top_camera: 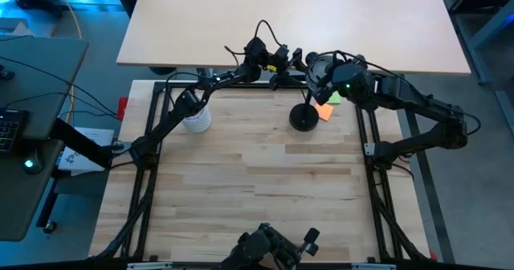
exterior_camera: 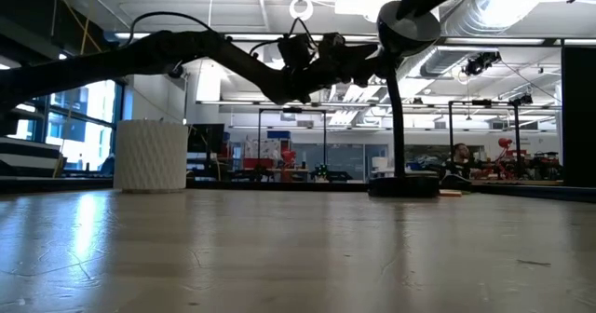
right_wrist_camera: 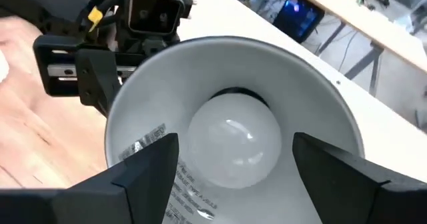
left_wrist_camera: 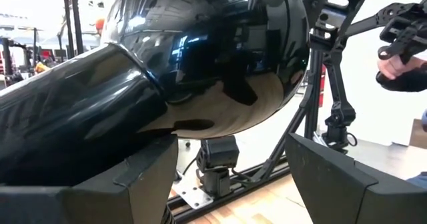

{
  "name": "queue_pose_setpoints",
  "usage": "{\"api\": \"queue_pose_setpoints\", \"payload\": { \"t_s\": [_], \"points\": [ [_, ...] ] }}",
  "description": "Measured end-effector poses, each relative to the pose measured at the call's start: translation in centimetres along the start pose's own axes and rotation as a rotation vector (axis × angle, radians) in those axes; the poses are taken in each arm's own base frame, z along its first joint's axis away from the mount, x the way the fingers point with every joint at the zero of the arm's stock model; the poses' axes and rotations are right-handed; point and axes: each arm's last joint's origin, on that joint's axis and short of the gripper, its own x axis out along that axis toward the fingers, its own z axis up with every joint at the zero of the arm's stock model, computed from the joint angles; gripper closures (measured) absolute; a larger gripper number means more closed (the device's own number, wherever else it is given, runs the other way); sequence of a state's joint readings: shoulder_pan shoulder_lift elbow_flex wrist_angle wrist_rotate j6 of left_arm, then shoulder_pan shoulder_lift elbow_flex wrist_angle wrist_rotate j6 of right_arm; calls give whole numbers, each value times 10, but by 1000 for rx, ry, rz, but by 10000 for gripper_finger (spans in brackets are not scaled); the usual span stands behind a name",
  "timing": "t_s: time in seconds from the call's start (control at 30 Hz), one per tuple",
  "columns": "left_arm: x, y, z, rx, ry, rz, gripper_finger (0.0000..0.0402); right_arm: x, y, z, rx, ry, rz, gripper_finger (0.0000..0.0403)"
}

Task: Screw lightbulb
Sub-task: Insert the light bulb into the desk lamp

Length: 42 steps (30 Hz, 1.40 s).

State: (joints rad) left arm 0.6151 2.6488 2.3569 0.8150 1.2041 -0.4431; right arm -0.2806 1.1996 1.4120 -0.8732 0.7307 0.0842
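The black desk lamp stands on its round base [top_camera: 303, 119] at the far middle of the table. Its head [exterior_camera: 410, 20] is up on the stem. In the right wrist view the white frosted lightbulb [right_wrist_camera: 233, 147] sits in the socket, deep inside the shade's white inner wall [right_wrist_camera: 320, 104]. My right gripper [right_wrist_camera: 237, 184] is open at the shade's mouth. Its fingers stand on either side of the bulb with a gap on both sides. My left gripper [left_wrist_camera: 230, 157] is at the glossy back of the lamp head [left_wrist_camera: 213, 57], coming from the table's left. My left gripper has the lamp head's rounded back between its two fingers, near where the neck [left_wrist_camera: 80, 111] joins it. It comes about level from the table's left. One finger [left_wrist_camera: 143, 177] lies against the neck. The head hides the other finger's contact. The lamp stays upright on its base.
A white ribbed cup [top_camera: 197, 121] stands at the far left of the table. An orange scrap [top_camera: 324, 111] lies beside the lamp base. A beige table [top_camera: 289, 21] lies beyond the far edge. A person's hand [left_wrist_camera: 397, 67] shows in the room. Bare wood [top_camera: 257, 190] stretches toward the near edge.
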Motion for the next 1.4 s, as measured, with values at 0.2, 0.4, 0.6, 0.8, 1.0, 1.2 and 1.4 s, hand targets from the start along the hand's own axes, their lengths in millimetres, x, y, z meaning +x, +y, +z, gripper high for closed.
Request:
{"api": "queue_pose_setpoints", "payload": {
  "t_s": [0.2, 0.4, 0.6, 0.8, 1.0, 1.2, 1.4],
  "points": [
    [0, 0, 0, -1, 2, -4, 128, -7, 2, 0, -417, -22, 22, 111],
    [0, 0, 0, -1, 2, -4, 128, -8, 8, -4, -1057, -8, 39, 111],
    [1, 0, 0, -2, 0, -1, 128, 4, 13, -6, -1273, 50, 48, 111],
    [0, 0, -1, -5, -1, 6, 128, 24, 22, -3, -1330, 142, -61, 111],
    [3, -1, -1, -4, 0, -5, 128, 29, 25, 1, -1261, 127, -107, 111],
    [7, -3, -1, -1, -1, -15, 128, 31, 23, 2, -994, 129, -159, 111],
    [7, -4, -1, 4, -4, -20, 128, 33, 21, 3, -552, 87, -165, 111]
  ]
}}
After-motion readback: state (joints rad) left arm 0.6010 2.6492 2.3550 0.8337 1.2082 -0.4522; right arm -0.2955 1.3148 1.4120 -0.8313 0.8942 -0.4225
